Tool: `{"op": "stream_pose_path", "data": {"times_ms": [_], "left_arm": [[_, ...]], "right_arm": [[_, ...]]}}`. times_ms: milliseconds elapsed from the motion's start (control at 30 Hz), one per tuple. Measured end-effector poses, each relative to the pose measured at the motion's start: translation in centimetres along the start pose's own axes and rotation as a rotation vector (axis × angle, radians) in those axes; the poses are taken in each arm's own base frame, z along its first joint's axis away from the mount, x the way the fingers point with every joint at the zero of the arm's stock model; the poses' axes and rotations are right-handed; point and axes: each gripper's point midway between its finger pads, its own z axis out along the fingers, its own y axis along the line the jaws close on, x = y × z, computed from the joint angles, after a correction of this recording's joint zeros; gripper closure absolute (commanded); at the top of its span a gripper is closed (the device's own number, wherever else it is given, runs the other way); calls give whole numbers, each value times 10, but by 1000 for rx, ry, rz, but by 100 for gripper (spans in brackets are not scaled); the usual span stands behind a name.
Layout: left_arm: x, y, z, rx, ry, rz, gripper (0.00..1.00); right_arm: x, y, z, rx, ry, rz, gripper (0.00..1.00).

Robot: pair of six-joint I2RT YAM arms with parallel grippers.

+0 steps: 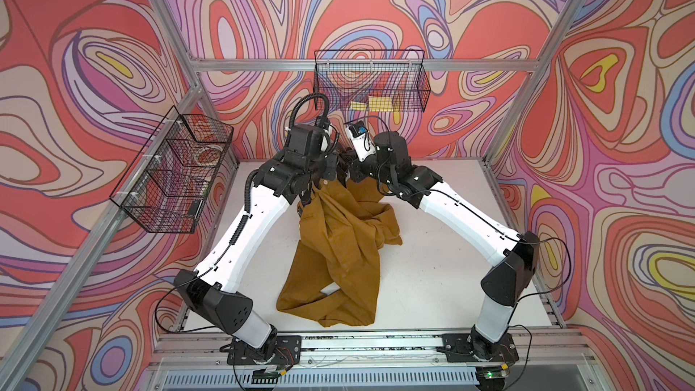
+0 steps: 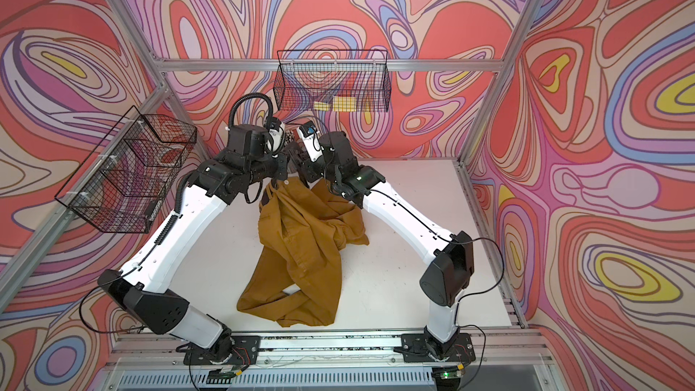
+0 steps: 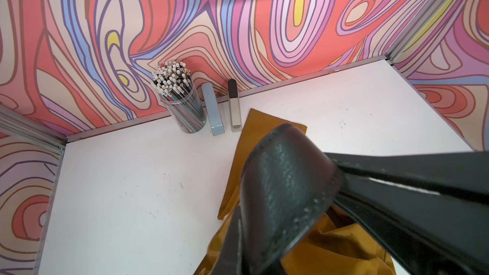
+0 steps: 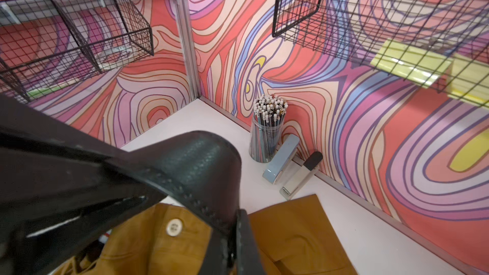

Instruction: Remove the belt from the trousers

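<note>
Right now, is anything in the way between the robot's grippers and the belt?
No, nothing visible. The left gripper and the right gripper are both shut on the belt, which arches between them above the trousers. Whether its lower part is caught in the trousers cannot be seen.

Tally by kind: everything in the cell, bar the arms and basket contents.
Trousers: 1
Belt: 1
Staplers: 2
Pencil cup: 1
Wire baskets: 2
Total: 7
</note>
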Motion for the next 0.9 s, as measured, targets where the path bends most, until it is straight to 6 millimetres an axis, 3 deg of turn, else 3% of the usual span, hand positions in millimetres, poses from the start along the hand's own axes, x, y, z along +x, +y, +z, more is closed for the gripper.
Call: {"op": "stream_pose_path", "data": {"times_ms": [700, 900], "left_arm": [[4, -2, 1, 93, 30, -93, 100], [3, -5, 0, 166, 42, -157, 100]], "right_arm": [[20, 4, 9, -113, -45, 88, 97], [23, 6, 9, -159, -75, 131, 88]]}}
